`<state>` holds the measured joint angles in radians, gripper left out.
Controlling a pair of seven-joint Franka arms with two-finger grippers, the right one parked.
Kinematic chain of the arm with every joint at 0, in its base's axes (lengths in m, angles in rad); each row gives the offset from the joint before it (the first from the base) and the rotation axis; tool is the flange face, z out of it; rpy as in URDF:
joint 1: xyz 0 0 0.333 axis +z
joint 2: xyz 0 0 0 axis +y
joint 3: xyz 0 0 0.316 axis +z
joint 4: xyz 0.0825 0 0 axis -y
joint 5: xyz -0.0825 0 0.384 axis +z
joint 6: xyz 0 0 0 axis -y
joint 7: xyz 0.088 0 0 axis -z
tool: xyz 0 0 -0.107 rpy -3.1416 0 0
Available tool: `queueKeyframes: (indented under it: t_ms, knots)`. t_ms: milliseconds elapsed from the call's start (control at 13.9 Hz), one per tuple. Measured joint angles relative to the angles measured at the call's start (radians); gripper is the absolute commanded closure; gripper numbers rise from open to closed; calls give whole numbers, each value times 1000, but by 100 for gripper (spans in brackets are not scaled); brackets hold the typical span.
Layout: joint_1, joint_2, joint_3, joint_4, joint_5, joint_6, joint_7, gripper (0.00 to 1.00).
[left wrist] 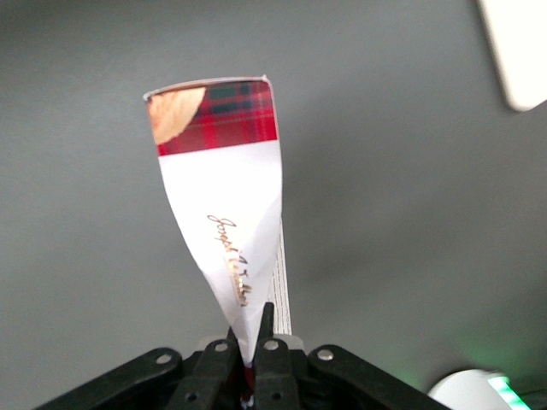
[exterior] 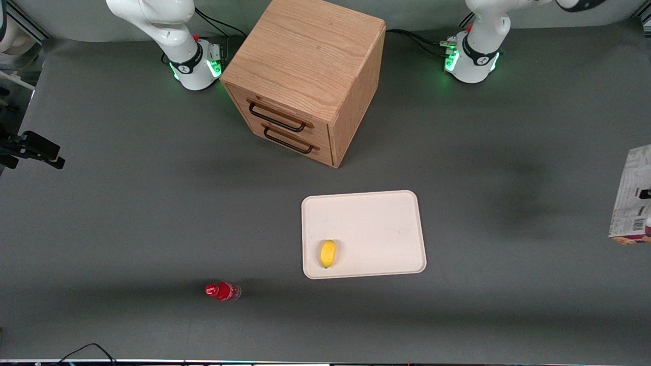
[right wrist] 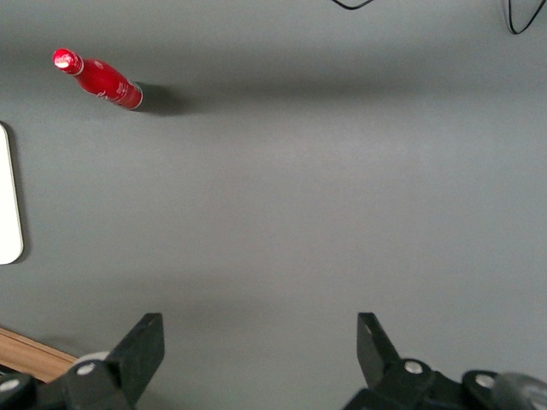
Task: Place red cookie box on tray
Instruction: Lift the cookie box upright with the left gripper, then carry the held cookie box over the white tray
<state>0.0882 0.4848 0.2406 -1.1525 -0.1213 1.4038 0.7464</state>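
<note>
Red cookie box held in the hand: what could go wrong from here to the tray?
1. The hand pinches the red cookie box at one end only, well toward the working arm's end of the table; it may swing or slip.
2. A lemon already lies on the tray; the long box could land on it.

My front view cuts the red cookie box off at the frame edge, toward the working arm's end of the table; I only get its whitish face with text and barcode. The gripper holding it is outside that view; I see it only in the left wrist view, clamped on the box's thin end, with the fingers' lower parts cropped. There the tray shows as one corner. Box lettering is unreadable to me. In the right wrist view the tray is an edge sliver and the cabinet a cropped wooden strip.
</note>
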Motion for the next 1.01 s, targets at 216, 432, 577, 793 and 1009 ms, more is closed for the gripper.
queueKeyframes:
  t_ms: [216,432,577,793,1009]
  knots:
    - [-10,-79,-189,3,58,-73,-352,100]
    - [-13,-99,-374,-1,76,-82,-681,100]
    - [-14,-90,-488,-14,100,-70,-848,100]
    - [-16,-55,-627,-94,139,71,-1036,100]
    - [-18,18,-728,-192,196,270,-1159,100]
